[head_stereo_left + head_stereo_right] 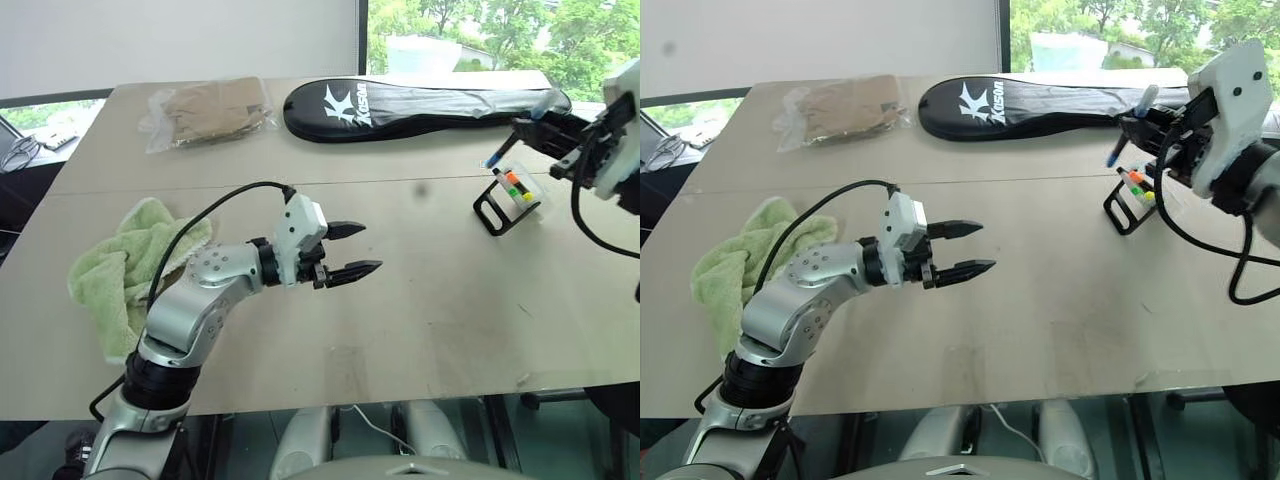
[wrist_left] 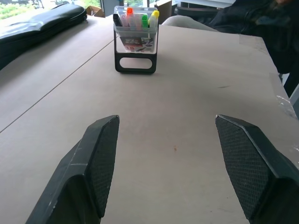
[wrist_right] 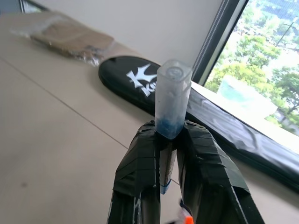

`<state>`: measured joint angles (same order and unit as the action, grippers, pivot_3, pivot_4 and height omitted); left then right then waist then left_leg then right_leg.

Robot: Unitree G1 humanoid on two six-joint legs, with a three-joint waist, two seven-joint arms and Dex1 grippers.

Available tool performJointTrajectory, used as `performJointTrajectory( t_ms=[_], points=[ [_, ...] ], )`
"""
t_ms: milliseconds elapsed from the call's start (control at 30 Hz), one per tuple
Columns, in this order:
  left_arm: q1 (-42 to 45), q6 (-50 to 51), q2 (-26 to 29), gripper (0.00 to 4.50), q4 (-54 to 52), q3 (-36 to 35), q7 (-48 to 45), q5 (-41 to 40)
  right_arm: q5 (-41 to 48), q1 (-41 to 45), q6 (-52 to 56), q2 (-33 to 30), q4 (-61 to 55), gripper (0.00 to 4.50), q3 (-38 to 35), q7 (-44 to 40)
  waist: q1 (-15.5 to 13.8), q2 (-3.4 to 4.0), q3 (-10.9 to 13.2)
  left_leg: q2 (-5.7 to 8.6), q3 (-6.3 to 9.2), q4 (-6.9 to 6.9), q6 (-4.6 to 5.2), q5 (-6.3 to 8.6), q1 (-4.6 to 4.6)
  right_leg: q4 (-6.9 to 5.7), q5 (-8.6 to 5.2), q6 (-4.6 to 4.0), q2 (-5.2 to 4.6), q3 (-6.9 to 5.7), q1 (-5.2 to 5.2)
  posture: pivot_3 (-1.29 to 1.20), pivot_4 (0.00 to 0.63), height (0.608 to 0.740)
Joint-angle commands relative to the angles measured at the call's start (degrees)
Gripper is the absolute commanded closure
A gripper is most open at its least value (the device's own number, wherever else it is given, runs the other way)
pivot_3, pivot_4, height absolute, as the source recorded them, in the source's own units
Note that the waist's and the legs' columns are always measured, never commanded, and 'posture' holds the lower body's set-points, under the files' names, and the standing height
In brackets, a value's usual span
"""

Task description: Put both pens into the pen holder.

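The two head views look forward and down from above the near edge of the pale wooden table, both taking in the whole tabletop — the long black racket bag at the far side, the crumpled green towel at the left, the window beyond.

The left wrist view sits low, just above the tabletop, facing along it to the small clear plastic pen holder on its black frame stand, some way off.

The right wrist view rides higher, very near the clear-tipped, blue-ended pen — behind it the same racket bag and window.
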<state>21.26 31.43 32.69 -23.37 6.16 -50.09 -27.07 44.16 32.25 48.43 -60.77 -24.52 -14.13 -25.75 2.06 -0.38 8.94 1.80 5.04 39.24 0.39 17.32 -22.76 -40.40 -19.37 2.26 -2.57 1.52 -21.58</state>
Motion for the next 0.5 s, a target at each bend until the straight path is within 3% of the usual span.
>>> performJointTrajectory(
  t_ms=[33, 500],
  points=[
    [-0.69, -2.56, 0.19, 1.12, -0.39, -0.96, -0.79, -0.01, -3.76, -1.07, -1.20, -2.65, 0.67, 4.42, -1.18, -3.03, -0.03, 0.00, 0.00, 0.00, 0.00, 0.00, 0.00, 0.00, 0.00, 0.00, 0.00, 0.00, 0.00, 0.00, 0.00, 0.00, 0.150, 0.740],
    [-1.91, -1.93, -3.73, 1.12, -3.93, -2.58, 2.69, -3.90, -14.05, -4.61, -3.41, 0.98, 2.63, 4.42, 2.66, -3.05, -0.05, 0.00, 0.00, -0.02, -0.04, 0.01, 0.00, 0.00, 0.00, -0.01, 0.00, 0.00, 0.00, 0.05, -0.01, 0.00, 0.150, 0.740]
  ],
)
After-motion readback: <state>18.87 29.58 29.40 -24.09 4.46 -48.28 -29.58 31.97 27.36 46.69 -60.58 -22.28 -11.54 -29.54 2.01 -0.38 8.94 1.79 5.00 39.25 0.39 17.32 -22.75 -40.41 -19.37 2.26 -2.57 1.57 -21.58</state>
